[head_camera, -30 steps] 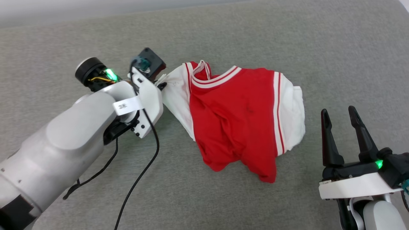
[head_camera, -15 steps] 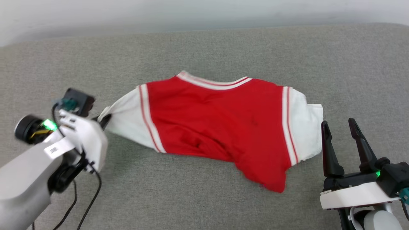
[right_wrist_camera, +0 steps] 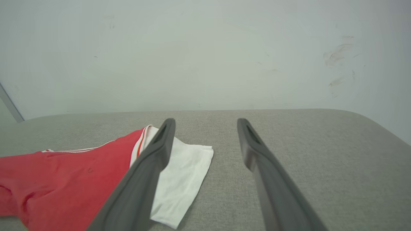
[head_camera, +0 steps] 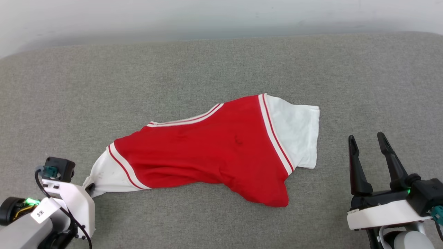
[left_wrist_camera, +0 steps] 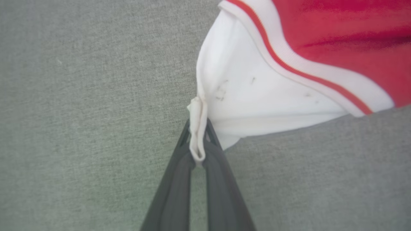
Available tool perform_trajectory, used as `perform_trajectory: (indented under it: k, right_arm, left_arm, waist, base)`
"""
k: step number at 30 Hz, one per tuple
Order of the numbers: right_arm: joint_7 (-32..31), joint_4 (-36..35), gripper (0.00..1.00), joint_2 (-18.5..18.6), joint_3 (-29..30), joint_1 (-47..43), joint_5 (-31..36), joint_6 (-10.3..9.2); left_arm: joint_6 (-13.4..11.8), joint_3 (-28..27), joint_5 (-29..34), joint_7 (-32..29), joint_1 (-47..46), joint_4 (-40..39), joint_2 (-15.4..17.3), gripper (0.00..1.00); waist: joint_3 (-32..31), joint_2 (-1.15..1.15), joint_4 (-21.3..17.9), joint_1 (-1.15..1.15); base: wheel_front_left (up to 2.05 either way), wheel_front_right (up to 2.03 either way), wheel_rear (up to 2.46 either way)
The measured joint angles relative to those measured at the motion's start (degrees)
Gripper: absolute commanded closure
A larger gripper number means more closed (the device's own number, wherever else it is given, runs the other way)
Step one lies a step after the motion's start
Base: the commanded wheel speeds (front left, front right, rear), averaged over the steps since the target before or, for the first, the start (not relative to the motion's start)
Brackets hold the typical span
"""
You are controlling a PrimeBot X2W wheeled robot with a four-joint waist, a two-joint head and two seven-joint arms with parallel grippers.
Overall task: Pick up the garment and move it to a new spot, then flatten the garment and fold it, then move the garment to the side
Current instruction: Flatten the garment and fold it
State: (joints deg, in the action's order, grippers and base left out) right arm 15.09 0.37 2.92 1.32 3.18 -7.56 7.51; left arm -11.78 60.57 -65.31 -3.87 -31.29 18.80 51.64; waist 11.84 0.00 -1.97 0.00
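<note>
L hand (head_camera: pixel 90 187) nips sleeve (head_camera: pixel 104 176) of garment (head_camera: pixel 207 152), R hand (head_camera: pixel 366 137) splayed nearby.

Grey woven fabric surface (head_camera: pixel 207 58), rounded far corners; pale wall (right_wrist_camera: pixel 192 48) behind, faint scuff marks (right_wrist_camera: pixel 337 56) on it.

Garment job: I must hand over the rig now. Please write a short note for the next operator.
Left gripper: shut on the hem of one white sleeve.
Right gripper: open, empty, apart from the other sleeve.
Garment: lies rumpled on the grey cushion, stretched toward the left gripper.
Done: garment grasped; not flat, not folded.
To do: flatten, fold, move it aside.
</note>
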Motion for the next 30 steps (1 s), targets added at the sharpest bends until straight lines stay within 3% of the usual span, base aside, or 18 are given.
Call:
perform_trajectory:
  k: [5, 6, 7, 8, 14, 20, 26, 30]
  right_arm:
    - [0.0, 0.08, 0.0, 0.01, 0.87, -0.63, 0.65, 0.0]
    - [0.0, 0.03, 0.0, 0.01, 1.01, -0.63, 0.83, 0.0]
    - [0.0, 0.0, 0.0, 0.0, 1.16, -0.63, 1.08, 0.0]
    - [0.0, -0.05, 0.0, -0.01, 1.37, -0.63, 1.1, 0.0]
    - [0.0, -1.19, 0.0, -0.01, 3.5, -0.19, 2.1, 0.0]
    - [0.0, -2.89, 0.0, 3.09, 5.65, 3.71, 1.49, 0.0]
    - [0.0, -3.47, 0.0, 9.1, 6.04, 9.94, 1.46, 0.0]
    - [0.0, -3.39, 0.0, 12.34, 6.03, 15.05, -1.12, 0.0]
  left_arm:
    - [0.68, 0.13, -1.16, 1.64, 1.69, 2.86, -2.8, 1.0]
    - [0.74, 0.18, -1.16, 2.0, 1.78, 3.56, -3.42, 0.92]
    - [0.68, 0.14, -0.89, 3.08, 1.79, 4.12, -3.96, 0.22]
    - [0.51, -0.16, -0.57, 4.67, 1.82, 4.75, -4.66, 0.0]
    - [-1.83, -2.18, 1.71, 15.34, 2.67, 6.89, -8.36, 0.0]
    - [-5.14, -5.65, 6.21, 18.71, 3.75, 4.24, -11.01, 0.0]
    - [-9.98, -18.7, 17.47, 18.86, 7.45, -5.14, -15.01, 0.0]
    - [-11.59, -27.49, 25.87, 18.93, 12.68, -10.66, -18.41, 0.0]
  waist:
    - [-0.77, 0.0, 0.05, 0.0]
    - [-1.0, 0.0, 0.09, 0.0]
    - [-1.25, 0.0, 0.13, 0.0]
    - [-1.5, 0.0, 0.18, 0.0]
    - [-3.41, 0.0, 0.81, 0.0]
    - [-4.4, 0.0, 2.52, 0.0]
    - [-3.83, 0.0, 4.52, 0.0]
    - [-2.87, 0.0, 5.45, 0.01]
  base:
    - [0.0, 0.0, 0.0]
    - [0.0, 0.0, 0.0]
    - [0.0, 0.0, 0.0]
    - [0.0, 0.0, 0.0]
    - [0.0, 0.0, 0.0]
    - [0.0, 0.0, 0.0]
    - [0.0, 0.0, 0.0]
    - [0.0, 0.0, 0.0]
